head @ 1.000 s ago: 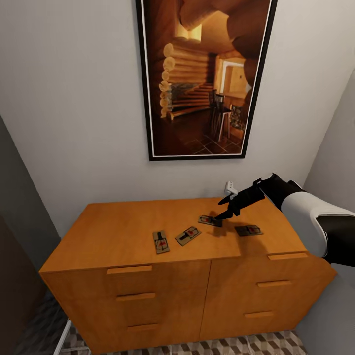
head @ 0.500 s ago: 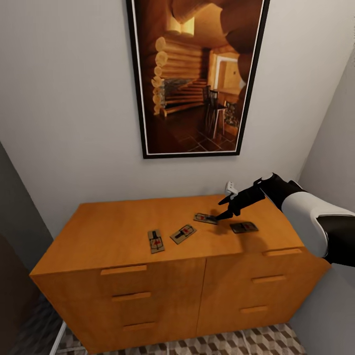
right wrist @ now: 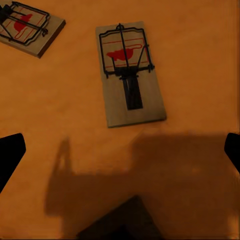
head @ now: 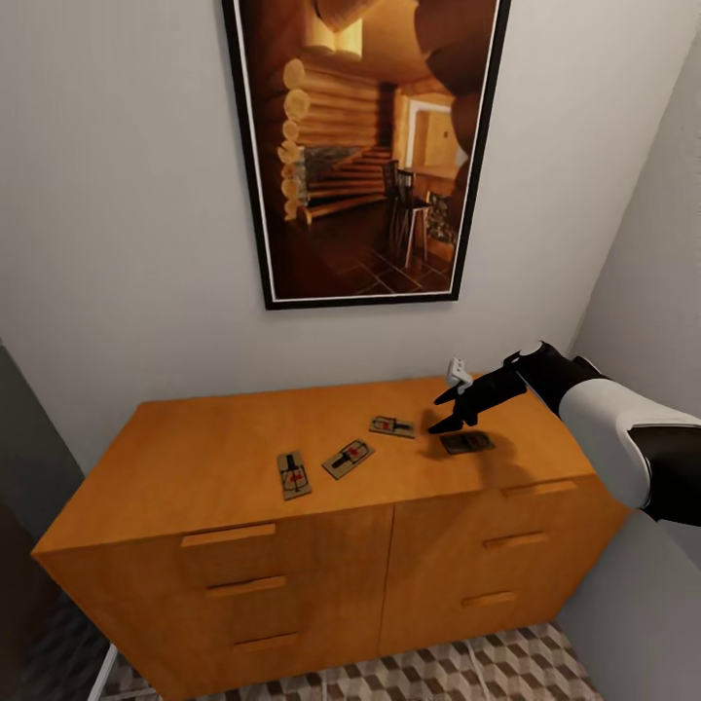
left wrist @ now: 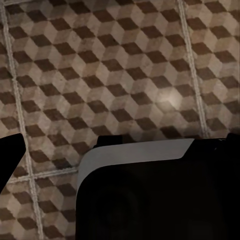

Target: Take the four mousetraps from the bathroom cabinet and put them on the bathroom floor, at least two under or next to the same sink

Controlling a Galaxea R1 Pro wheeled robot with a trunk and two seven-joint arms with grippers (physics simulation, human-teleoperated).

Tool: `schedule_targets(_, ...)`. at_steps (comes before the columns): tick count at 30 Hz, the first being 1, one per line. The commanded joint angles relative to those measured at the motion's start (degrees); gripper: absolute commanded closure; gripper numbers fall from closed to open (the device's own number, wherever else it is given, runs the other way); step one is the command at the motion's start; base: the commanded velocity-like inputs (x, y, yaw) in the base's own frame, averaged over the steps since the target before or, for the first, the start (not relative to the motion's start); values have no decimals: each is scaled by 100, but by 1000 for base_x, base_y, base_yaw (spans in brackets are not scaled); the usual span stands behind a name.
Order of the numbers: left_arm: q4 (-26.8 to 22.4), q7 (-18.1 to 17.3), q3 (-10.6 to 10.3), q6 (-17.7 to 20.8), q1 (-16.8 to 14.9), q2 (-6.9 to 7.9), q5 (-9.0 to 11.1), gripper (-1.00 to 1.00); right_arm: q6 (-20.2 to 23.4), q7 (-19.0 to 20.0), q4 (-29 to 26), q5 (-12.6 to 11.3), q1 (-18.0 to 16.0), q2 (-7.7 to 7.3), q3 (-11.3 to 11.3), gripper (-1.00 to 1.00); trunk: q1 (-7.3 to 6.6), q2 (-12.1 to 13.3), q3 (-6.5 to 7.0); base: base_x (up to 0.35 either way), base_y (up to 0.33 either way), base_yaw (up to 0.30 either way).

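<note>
Four mousetraps lie on top of the orange-brown cabinet [head: 224, 458]: one [head: 292, 474] at the left, a second [head: 348, 458], a third [head: 392, 425], and the rightmost one [head: 465, 443] in shadow. My right gripper [head: 438, 414] hangs open just above the cabinet top, between the third and the rightmost trap, touching neither. In the right wrist view a mousetrap [right wrist: 130, 75] lies ahead of the open right gripper [right wrist: 120, 152], with another mousetrap [right wrist: 27, 25] further off. The left gripper [left wrist: 120, 150] is open with nothing in it, over the cube-patterned bathroom floor [left wrist: 115, 65].
A large framed picture [head: 360, 146] hangs on the wall behind the cabinet. A small white fitting [head: 458, 371] sticks out of my right gripper. A grey side wall [head: 652, 243] closes in on the right. Patterned floor [head: 438, 672] shows below the drawers.
The whole picture has slid left and up, so the camera moved. The right gripper, earlier over the third trap, now hangs between it and the rightmost trap. The traps lie as before.
</note>
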Motion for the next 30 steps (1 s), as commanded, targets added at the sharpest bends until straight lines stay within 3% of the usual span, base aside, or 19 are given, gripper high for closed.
schedule_targets(1,4,32,-28,-19,-3,0,-5,-100,37,18,-9,-35,-2,-3,45,-100,0,-3,-12,0,0,-101)
schedule_targets(30,4,32,-27,-18,-3,0,-5,-100,31,-20,-128,-12,-5,9,56,-100,0,-3,-34,1,1,-12)
